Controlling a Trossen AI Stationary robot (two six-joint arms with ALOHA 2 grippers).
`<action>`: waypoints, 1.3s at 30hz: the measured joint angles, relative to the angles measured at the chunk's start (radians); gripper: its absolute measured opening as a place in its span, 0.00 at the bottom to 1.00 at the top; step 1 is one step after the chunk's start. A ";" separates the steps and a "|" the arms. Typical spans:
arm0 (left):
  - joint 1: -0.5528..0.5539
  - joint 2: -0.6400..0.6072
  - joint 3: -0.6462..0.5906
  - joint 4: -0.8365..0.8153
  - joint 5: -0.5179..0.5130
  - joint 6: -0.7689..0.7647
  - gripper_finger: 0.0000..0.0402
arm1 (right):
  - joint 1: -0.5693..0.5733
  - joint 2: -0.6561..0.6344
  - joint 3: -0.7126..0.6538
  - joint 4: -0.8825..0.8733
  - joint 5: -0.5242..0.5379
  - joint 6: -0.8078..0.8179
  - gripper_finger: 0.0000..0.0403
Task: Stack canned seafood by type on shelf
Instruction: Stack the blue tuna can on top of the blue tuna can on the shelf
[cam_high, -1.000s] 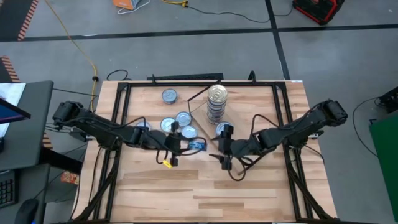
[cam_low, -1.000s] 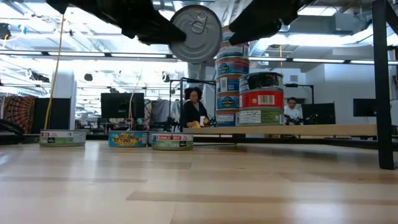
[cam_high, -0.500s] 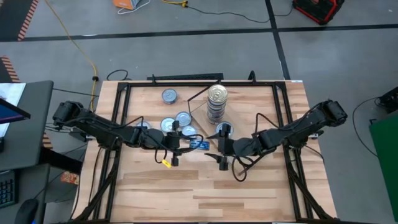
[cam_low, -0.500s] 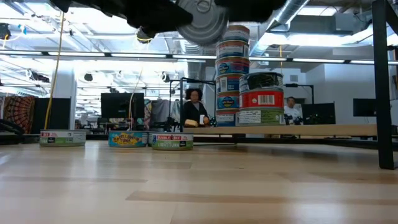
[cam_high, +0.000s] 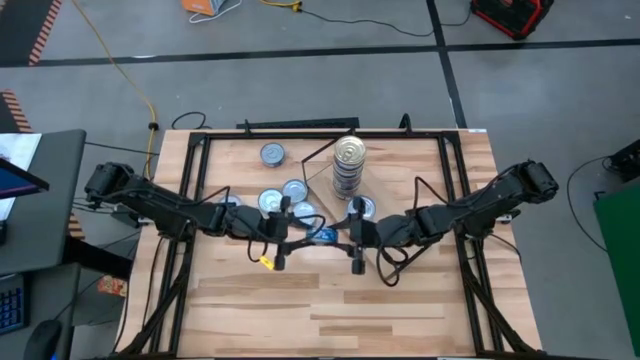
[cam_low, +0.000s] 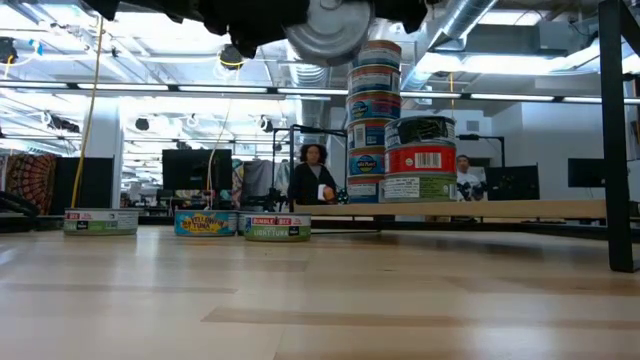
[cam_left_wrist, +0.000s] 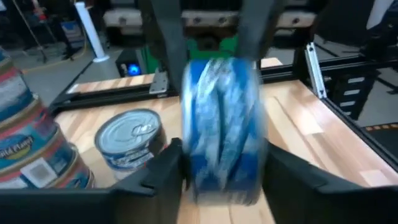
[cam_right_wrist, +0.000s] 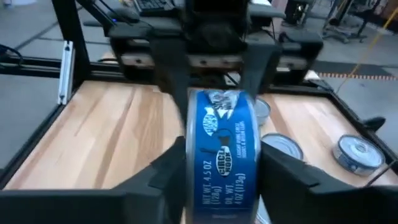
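So this is a handoff in mid-air. The blue tin (cam_right_wrist: 222, 158) is up on edge between both claws, right over the middle of the table, and each wrist view shows it wedged between that arm's own 2 fingers with the other arm's fingers just beyond it. The left gripper (cam_high: 290, 237) and right gripper (cam_high: 356, 237) face each other from opposite sides, nearly touching. Both are at a medium gap that matches the tin's thickness. I'd say both have contact, but which one is really carrying it I can't tell.

How it'll handle, my guess: small rigid steel can, a bit of heft for its size, won't crush or flex. The catch is slipperiness. Shiny lid, glossy printed wall, and held on edge it can roll or twist out between the pads. Best hold is flat across lid and bottom, centred, so the rim bead stops it sliding. Pinching the curved wall looks dicey.

The 2 stacks of tins (cam_low: 374, 120) stand beyond the right gripper on the shelf (cam_low: 470, 209), 1 tall and 1 shorter, so it needs laying flat before it goes on a pile. 4 loose tins (cam_high: 283, 192) sit just behind the left gripper, 1 more off by itself.
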 joint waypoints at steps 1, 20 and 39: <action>0.000 0.000 0.000 0.004 -0.003 0.008 0.48 | -0.004 0.000 0.000 -0.006 -0.003 0.001 0.44; -0.117 -0.086 -0.150 0.021 -0.226 0.100 0.72 | -0.022 -0.224 0.042 -0.469 -0.004 0.291 0.42; -0.224 -0.062 -0.325 0.311 -0.443 0.190 0.71 | -0.391 -0.309 -0.056 -0.546 -0.428 0.504 0.43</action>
